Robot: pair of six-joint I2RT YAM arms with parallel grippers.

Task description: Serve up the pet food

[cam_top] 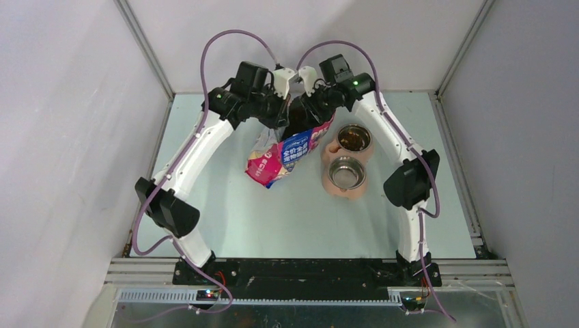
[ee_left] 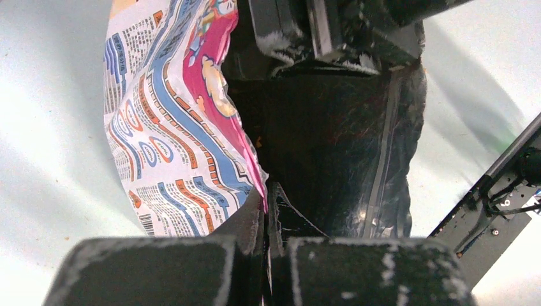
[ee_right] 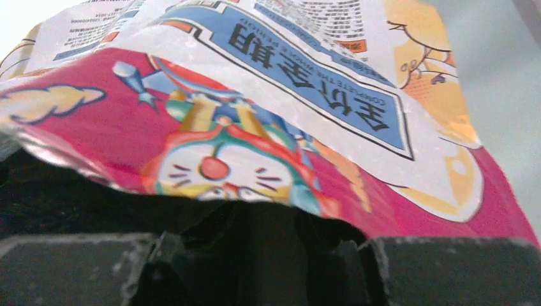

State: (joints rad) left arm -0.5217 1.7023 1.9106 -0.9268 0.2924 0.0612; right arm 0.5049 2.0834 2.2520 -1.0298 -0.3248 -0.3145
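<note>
Left hand (ee_left: 265, 191) pinches the edge of the bag (ee_left: 172, 127), pressed together. Right hand (ee_right: 260, 250) apparently reaches into the bag's mouth, part-spread.

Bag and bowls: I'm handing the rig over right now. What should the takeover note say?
Left gripper: fingers shut on the rim of the bag.
Right gripper: fingers part-open inside the bag, mouth held open.
Bag is tilted beside the far bowl, not over it.
Done: far bowl seems to hold kibble.
Left: near bowl looks empty; likely pour there next.
</note>
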